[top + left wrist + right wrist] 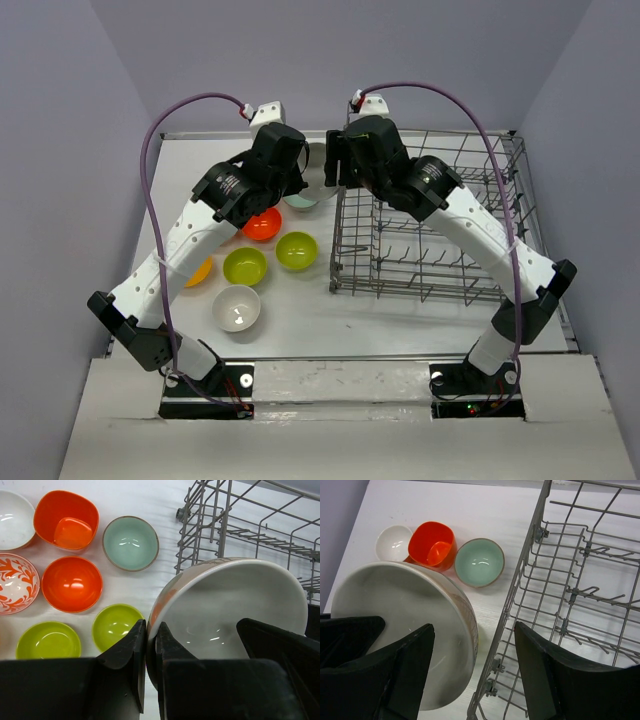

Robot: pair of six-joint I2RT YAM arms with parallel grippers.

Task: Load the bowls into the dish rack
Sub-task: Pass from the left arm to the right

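Rack (420, 270) shows no bowl in it, as far as the arms leave it in view, so nothing is loaded yet. One grey-white bowl (235, 600) is held tilted just beside the rack's side wall, with the left tool (151, 625) pinched tight on its rim. The right tool (474, 627) gapes wide with the bowl's other rim between its jaws, not clamped — looks like a handover. The other bowls (71, 583) sit on the counter (300, 320) — red, lime, teal, white, patterned. Nearly all the work is left.

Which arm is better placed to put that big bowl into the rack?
Right, probably: the right pincer, open, straddles the rim of the bowl beside the dish rack; the left pincer only pinches the opposite rim.
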